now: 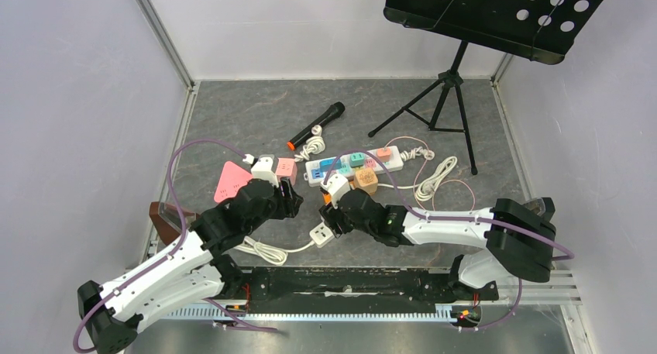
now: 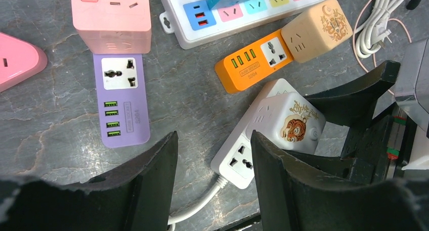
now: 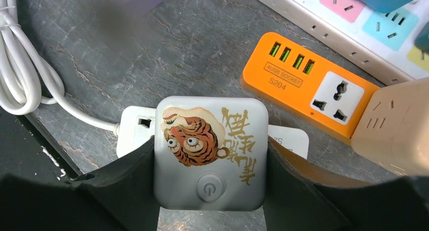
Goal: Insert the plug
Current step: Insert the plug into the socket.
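Tiger-printed cube plug point(image 3: 210, 140) pinched in the right pincer point(image 1: 335, 201); left pincer point(image 2: 215, 150) spread and empty.
The white cube is clamped on two opposite sides between the right fingers, its button face turned toward the wrist camera, directly over the white socket block point(image 2: 238, 160); whether it is seated cannot be told. The block's free end is seen through the gap of the left fingers, untouched. An orange USB socket point(image 3: 303, 84) lies ahead and right of the right pincer.
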